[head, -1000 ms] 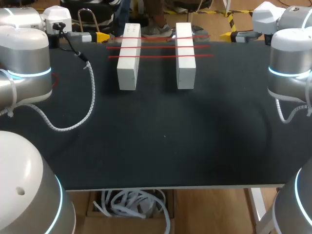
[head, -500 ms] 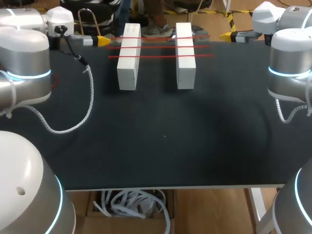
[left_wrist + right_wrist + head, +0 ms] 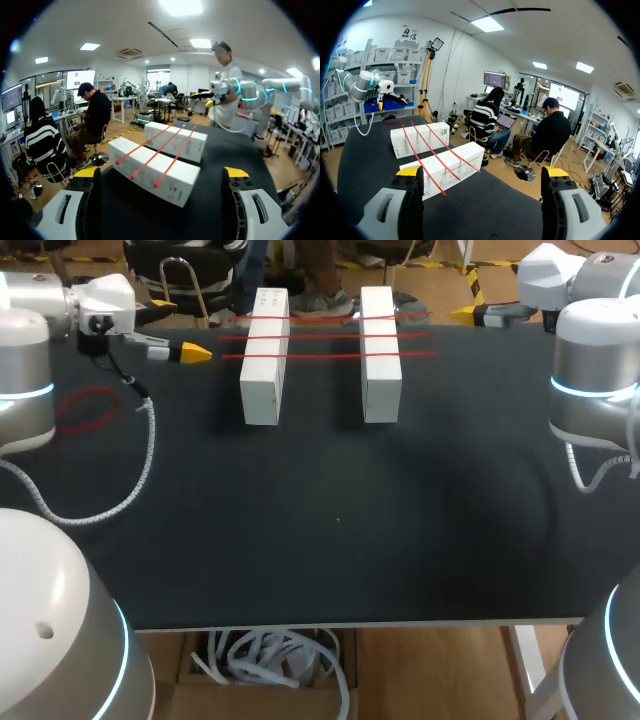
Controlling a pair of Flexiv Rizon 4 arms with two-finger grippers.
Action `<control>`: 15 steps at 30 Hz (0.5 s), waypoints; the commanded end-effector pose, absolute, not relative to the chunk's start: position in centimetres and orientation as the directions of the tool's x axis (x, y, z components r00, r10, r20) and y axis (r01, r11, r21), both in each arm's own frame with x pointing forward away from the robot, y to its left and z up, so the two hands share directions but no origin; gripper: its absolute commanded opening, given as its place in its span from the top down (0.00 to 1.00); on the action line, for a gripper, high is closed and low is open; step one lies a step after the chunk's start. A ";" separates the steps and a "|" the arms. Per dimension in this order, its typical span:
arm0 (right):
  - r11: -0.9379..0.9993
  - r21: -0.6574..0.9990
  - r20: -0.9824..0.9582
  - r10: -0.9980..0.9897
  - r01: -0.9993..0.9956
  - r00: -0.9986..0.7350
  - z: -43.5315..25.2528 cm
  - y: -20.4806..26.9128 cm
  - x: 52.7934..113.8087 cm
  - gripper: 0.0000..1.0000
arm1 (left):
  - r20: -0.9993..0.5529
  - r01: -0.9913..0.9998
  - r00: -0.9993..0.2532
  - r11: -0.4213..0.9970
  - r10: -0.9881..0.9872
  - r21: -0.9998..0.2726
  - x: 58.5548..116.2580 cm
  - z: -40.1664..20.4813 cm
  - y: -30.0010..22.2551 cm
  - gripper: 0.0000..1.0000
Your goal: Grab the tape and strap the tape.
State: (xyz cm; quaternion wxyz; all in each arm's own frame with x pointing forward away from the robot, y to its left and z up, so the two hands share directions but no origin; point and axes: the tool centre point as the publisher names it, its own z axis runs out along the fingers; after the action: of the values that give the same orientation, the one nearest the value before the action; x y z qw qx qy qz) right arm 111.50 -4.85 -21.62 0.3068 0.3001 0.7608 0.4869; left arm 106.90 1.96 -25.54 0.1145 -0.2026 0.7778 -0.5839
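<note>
Tape loop [image 3: 85,410] lies newly exposed for grabbing after the left gripper [image 3: 193,353], open and empty like the right gripper [image 3: 482,172], swung nearer.

You have a black surface [image 3: 330,540] in front of you. It is dark and flat, and it fills most of the head view. Two white blocks lie on it, at the far side. They are long and thin, like bricks. The left block [image 3: 262,390] and the right block [image 3: 381,390] lie side by side, with a strip of black surface between them. They do not touch. Both point the same way, one short end at the far edge and the other toward you. They look the same in size and shape. In the wrist views you see their flat sides and sharp corners.
</note>
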 end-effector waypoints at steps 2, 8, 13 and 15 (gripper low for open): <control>0.345 0.925 -0.174 0.755 0.157 -0.632 -21.6 -4.9 111.4 0.00 | 0.062 -0.159 -0.923 0.229 -0.381 -0.960 106.9 -26.4 1.9 0.00; 0.345 0.925 -0.174 0.755 0.157 -0.632 -21.6 -4.9 111.4 0.00 | 0.054 -0.138 -0.937 0.223 -0.346 -0.965 106.4 -26.7 1.6 0.75; 0.345 0.925 -0.174 0.755 0.157 -0.632 -21.6 -4.9 111.4 0.00 | 0.054 -0.125 -0.948 0.211 -0.315 -0.969 106.3 -26.9 1.1 0.62; 0.345 0.925 -0.174 0.755 0.157 -0.632 -21.6 -4.9 111.4 0.00 | 0.049 -0.119 -0.951 0.213 -0.306 -0.970 106.4 -27.0 0.9 0.65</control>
State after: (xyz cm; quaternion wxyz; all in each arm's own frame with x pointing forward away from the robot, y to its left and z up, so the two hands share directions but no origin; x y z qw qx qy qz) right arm 111.50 -4.86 -21.62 0.3068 0.3001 0.7608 0.4869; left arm 105.81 1.01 -26.64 0.0806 -0.1404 0.7754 -0.6103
